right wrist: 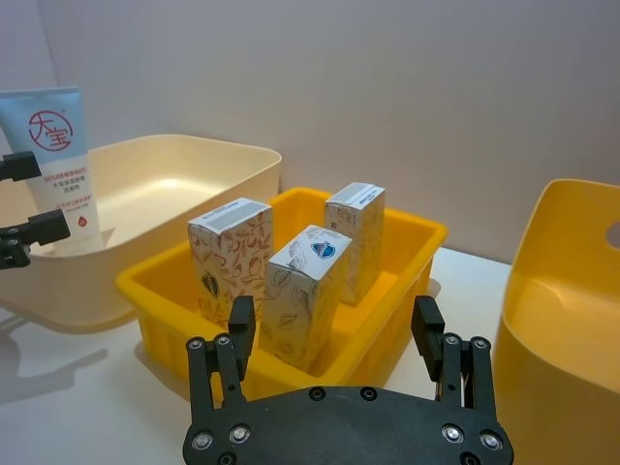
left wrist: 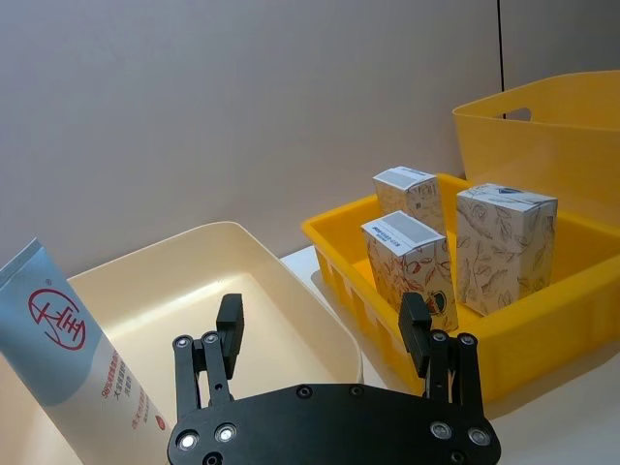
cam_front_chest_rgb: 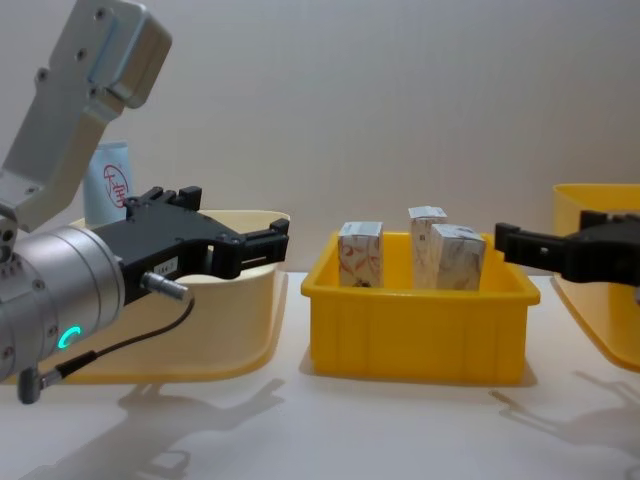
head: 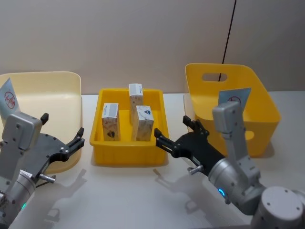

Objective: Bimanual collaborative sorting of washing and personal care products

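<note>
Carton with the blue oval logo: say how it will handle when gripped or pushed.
The carton stands tall on a narrow base, so a high push would probably tip it. It looks like thin cardboard: likely light, and dentable if squeezed hard.

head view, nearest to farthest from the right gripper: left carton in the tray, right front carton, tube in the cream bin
1. right front carton, right side of the yellow tray, beside the right gripper
2. left carton, tray's left side
3. tube, far left in the cream bin
</note>
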{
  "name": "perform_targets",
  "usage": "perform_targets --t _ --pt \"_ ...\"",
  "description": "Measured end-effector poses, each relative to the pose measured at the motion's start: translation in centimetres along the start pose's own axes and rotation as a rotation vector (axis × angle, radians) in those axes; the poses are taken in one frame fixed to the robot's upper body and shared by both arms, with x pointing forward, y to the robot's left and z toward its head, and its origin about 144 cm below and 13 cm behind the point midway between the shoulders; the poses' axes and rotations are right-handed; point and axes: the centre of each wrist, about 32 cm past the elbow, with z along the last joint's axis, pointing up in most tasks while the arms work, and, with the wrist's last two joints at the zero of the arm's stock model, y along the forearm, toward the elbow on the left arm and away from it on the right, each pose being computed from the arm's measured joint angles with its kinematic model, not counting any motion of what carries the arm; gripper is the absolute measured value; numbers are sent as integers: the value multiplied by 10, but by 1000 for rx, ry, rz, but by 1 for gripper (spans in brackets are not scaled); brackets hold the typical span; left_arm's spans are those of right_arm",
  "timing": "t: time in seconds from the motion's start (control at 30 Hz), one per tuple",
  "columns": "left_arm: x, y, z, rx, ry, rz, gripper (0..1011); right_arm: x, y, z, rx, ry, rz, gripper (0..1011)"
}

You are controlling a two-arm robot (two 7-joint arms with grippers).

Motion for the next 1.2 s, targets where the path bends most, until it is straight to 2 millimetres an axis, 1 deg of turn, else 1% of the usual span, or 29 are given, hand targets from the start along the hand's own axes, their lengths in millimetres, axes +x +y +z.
perform_targets --t 0.03,0.3,0.83,1.2 --pt "0 0 0 0 0 0 1000 0 0 0 0 0 0 1001" --pt "0 0 0 0 0 0 1001 0 20 5 -49 -2 16 1001" --pt "0 0 0 0 0 0 1000 -11 55 6 -110 13 48 1001" --pt "0 0 0 0 0 0 1000 -20 65 4 -120 24 7 1001"
